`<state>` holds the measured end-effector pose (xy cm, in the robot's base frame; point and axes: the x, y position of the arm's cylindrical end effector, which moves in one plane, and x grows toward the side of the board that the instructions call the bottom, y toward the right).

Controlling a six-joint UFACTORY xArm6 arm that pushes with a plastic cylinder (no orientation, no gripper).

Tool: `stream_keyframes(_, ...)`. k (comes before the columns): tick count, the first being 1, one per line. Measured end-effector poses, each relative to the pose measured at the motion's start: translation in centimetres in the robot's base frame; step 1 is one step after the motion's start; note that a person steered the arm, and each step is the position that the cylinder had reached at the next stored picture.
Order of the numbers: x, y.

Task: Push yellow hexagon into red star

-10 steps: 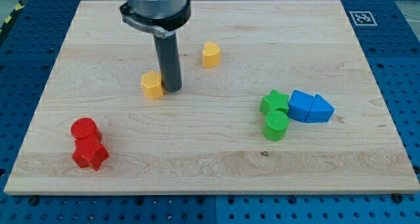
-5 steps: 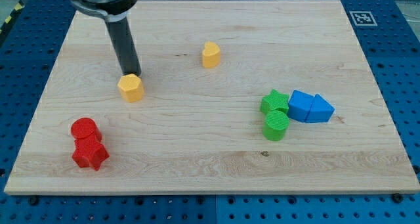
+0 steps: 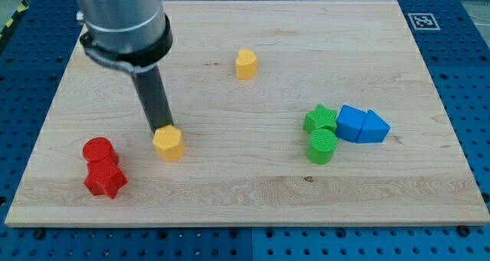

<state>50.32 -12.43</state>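
Note:
The yellow hexagon (image 3: 168,143) lies on the wooden board, left of centre and low in the view. My tip (image 3: 159,128) touches its upper left edge. The red star (image 3: 105,179) sits at the view's lower left, with a red cylinder (image 3: 98,149) touching it from above. The hexagon is well to the right of the red star and a little above it, with a clear gap between them.
A yellow heart-like block (image 3: 246,63) lies up the middle of the board (image 3: 253,192). At the right, a green star (image 3: 321,119), a green cylinder (image 3: 322,147), a blue block (image 3: 351,123) and a blue triangle (image 3: 374,127) form a cluster.
My tip pushed the yellow hexagon first to the view's left, then down and slightly right. It is now lower on the board and nearer the red star.

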Motion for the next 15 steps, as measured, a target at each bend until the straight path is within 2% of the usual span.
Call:
stream_keyframes(1,0.2,0.0)
stream_keyframes(2,-1.1,2.5)
stream_keyframes(3,0.4,5.9)
stream_keyframes(5,6.0,2.2)
stream_keyframes(6,5.4,3.3)
stream_keyframes(7,2.8,4.7)
stream_keyframes(9,2.5,0.6)
stream_keyframes(10,1.7,0.4)
stream_keyframes(13,4.0,-2.0)
stream_keyframes(15,3.5,-1.5)
